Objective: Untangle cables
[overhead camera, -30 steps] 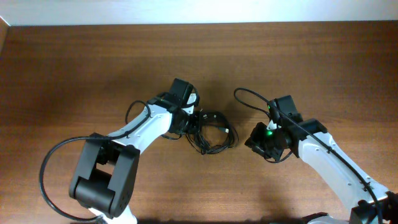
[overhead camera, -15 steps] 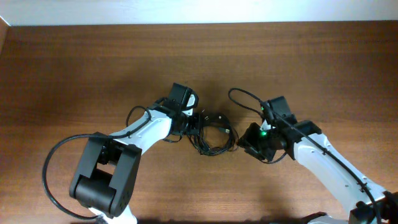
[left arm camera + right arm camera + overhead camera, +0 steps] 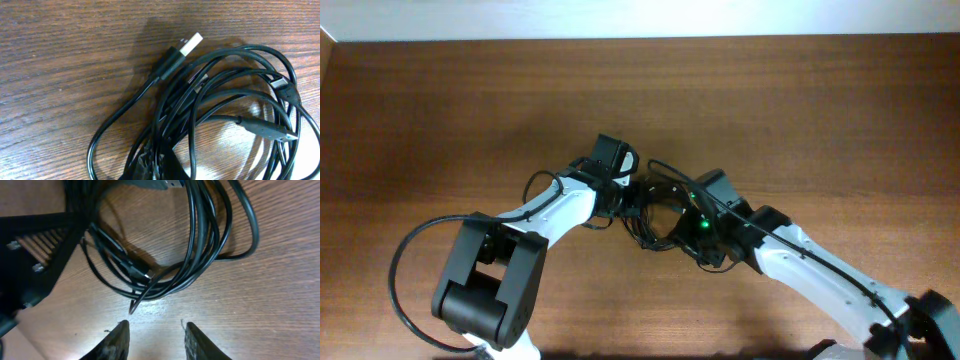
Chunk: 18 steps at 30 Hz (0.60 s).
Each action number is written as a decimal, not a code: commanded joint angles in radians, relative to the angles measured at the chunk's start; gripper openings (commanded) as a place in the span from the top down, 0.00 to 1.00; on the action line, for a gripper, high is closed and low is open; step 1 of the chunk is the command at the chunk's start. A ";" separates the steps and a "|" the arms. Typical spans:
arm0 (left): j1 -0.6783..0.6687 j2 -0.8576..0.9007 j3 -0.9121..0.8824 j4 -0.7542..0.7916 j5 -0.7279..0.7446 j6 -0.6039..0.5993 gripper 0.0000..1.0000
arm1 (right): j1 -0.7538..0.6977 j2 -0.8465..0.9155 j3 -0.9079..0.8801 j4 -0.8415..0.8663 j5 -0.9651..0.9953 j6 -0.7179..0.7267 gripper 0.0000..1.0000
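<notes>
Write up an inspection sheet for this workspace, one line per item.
Surface: brown wood-grain table, glare near the right hand.
Job's things: black cable bundle, looped and tangled; a USB plug sticks out.
Clutter: nothing seen.
Hands: left hand shut on the cable bundle; right hand open, empty, just beside the loops.
Cables: left arm's own lead arcs out over the table.
Surroundings: pale strip beyond the far edge.

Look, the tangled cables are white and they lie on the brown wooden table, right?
Not quite. The cables are black, not white, as the left wrist view shows clearly. The rest is right: they are tangled and lie on the brown wooden table.
</notes>
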 commanded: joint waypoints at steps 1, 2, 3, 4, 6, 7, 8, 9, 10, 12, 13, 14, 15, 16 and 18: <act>-0.003 0.013 -0.031 -0.011 0.004 0.008 0.92 | 0.032 0.075 0.002 0.065 -0.006 0.027 0.59; -0.003 0.013 -0.031 -0.011 0.004 0.008 0.92 | 0.037 0.093 0.002 0.087 -0.020 0.027 0.59; -0.003 0.013 -0.031 -0.011 0.004 0.008 0.92 | 0.043 0.126 0.002 0.126 -0.036 0.027 0.60; -0.003 0.013 -0.031 -0.011 0.004 0.008 0.92 | 0.050 0.154 0.002 0.151 -0.038 0.053 0.59; -0.003 0.013 -0.031 -0.011 0.003 0.008 0.91 | 0.051 0.200 0.002 0.200 -0.062 0.082 0.61; -0.003 0.013 -0.031 -0.011 0.003 0.008 0.90 | 0.049 0.208 0.002 0.223 -0.072 0.082 0.83; -0.003 0.013 -0.031 -0.011 0.003 0.008 0.91 | 0.049 0.206 0.002 0.242 -0.076 0.082 0.96; -0.003 0.013 -0.031 -0.011 0.003 0.008 0.91 | 0.048 0.198 0.004 0.262 -0.103 0.077 0.96; -0.003 0.013 -0.031 -0.011 0.003 0.008 0.91 | 0.047 0.182 0.007 0.298 -0.145 0.057 0.96; -0.002 0.013 -0.031 -0.011 -0.004 0.008 0.93 | 0.047 0.131 0.031 0.309 -0.164 -0.012 0.96; -0.003 0.013 -0.031 -0.011 -0.004 0.008 0.93 | 0.047 0.110 0.038 0.309 -0.170 -0.039 0.96; -0.003 0.013 -0.031 -0.011 -0.003 0.008 0.93 | 0.047 0.092 0.038 0.304 -0.181 -0.039 0.96; -0.003 0.013 -0.031 -0.011 -0.004 0.008 0.93 | 0.047 0.080 0.038 0.305 -0.193 -0.039 0.96; -0.003 0.013 -0.031 -0.011 -0.004 0.008 0.93 | 0.047 0.070 0.038 0.304 -0.200 -0.040 0.96; -0.002 0.013 -0.031 -0.011 -0.004 0.008 0.93 | 0.047 0.066 0.038 0.308 -0.226 -0.039 0.96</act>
